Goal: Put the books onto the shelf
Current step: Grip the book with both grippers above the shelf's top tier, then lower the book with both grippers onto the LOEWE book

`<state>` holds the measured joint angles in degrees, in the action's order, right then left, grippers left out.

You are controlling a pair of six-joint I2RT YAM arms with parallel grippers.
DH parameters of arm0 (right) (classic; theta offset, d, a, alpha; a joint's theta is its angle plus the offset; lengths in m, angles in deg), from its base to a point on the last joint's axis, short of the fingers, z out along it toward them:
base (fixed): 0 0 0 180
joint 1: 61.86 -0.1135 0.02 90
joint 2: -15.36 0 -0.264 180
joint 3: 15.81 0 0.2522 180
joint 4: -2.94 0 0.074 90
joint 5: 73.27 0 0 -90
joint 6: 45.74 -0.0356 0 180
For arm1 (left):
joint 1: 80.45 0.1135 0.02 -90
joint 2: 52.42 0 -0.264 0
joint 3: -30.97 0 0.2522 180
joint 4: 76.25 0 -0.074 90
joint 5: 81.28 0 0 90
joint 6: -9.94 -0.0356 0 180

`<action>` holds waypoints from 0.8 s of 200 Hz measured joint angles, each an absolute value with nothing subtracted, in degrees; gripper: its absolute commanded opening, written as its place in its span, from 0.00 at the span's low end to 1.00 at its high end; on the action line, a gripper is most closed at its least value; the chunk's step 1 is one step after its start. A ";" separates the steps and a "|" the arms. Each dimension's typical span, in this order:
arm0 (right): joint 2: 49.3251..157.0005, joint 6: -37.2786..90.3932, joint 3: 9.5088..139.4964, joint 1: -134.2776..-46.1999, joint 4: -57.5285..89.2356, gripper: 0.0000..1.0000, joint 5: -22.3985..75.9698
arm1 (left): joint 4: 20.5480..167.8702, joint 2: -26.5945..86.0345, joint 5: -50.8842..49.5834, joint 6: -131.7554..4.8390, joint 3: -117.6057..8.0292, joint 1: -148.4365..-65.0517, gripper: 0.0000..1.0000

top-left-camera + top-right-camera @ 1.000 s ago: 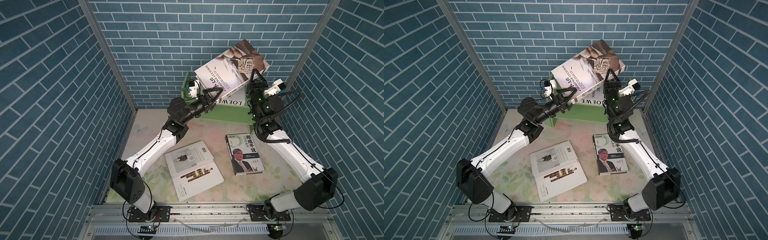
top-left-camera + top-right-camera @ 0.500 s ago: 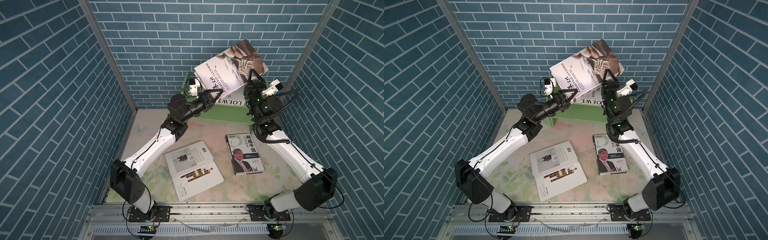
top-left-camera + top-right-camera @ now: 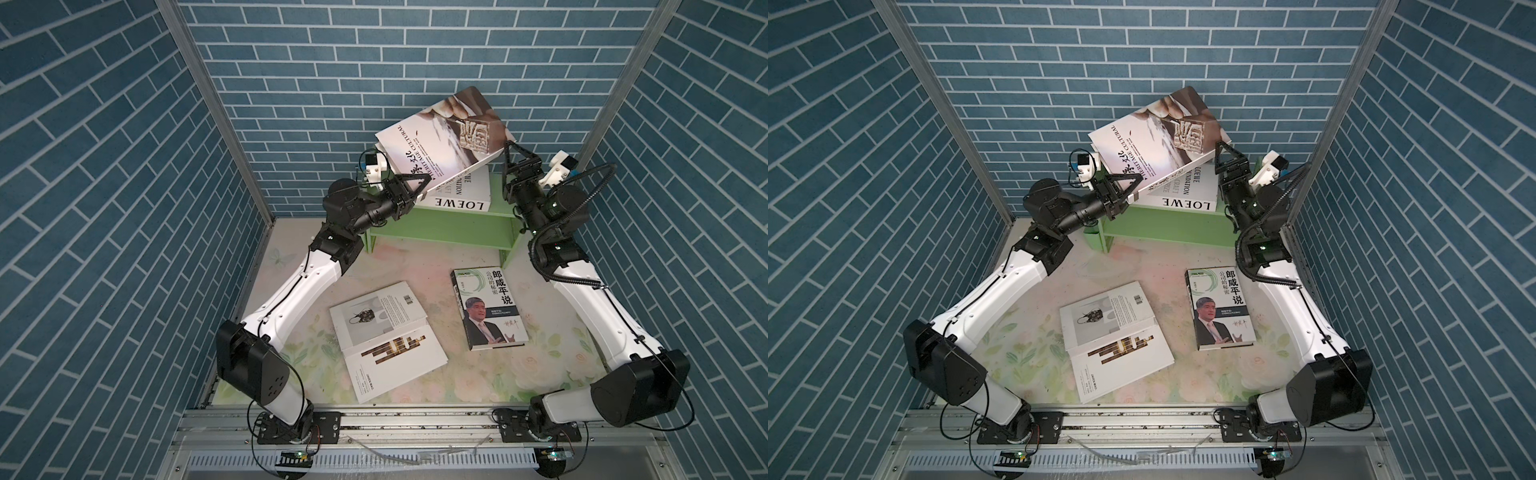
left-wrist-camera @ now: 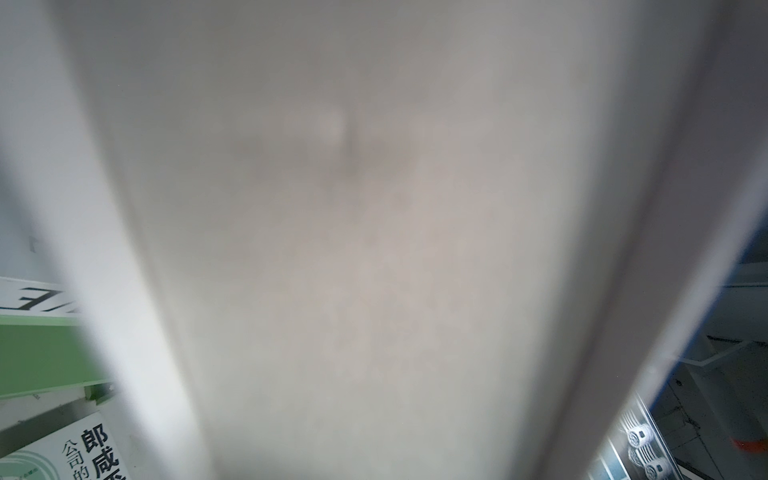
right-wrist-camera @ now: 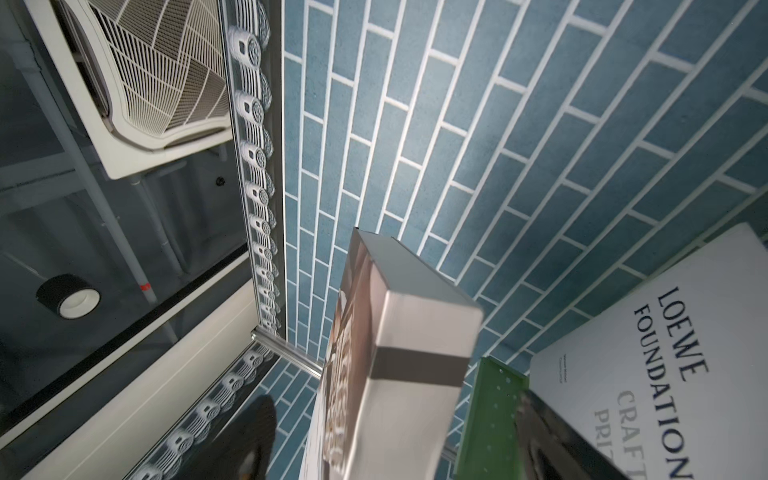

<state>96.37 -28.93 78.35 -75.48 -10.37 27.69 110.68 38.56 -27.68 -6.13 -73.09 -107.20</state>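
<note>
1. In both top views, the heritage book is gripped at its low corner by the left hand. It is tilted over the shelf's LOEWE book, seemingly for stacking.
2. Left wrist: mostly blurred cover is shown.
3. Right wrist: the right hand is spread, grasping nothing.

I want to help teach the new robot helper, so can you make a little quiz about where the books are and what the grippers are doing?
1. True or false: the thick white book lettered LOEWE lies on the flowered tabletop.
2. Which holds the tilted white book with the carved-stamp photo? A) left gripper B) right gripper C) both
3. How many books lie on the tabletop?
Key: 1 false, it lies on the light green wooden shelf. 2 A; the right gripper stands open at the book's edge. 3 two.
</note>
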 measured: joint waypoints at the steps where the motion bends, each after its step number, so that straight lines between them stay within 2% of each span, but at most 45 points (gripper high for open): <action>1: 96.37 -29.00 78.35 -74.94 -10.37 0.92 28.44 | 110.59 38.53 -27.77 -6.07 -73.13 -107.09 0.37; 34: 96.94 -29.48 80.62 -66.06 -7.74 0.94 45.68 | 106.20 38.53 -33.01 -5.37 -76.35 -102.98 0.37; 84: 98.30 -29.24 88.56 -64.80 -2.91 0.97 66.14 | 101.39 38.91 -41.54 -4.84 -82.38 -100.84 0.36; 114: 98.49 -28.28 88.91 -64.77 1.11 0.98 70.97 | 100.03 39.32 -44.95 -4.60 -82.47 -100.84 0.36; 160: 99.52 -25.83 90.66 -64.75 7.60 0.95 72.76 | 100.54 40.17 -48.97 -2.07 -81.07 -100.81 0.36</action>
<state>99.52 -25.83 90.66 -64.75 7.60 72.76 100.54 40.17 -48.97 -2.07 -81.07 -100.81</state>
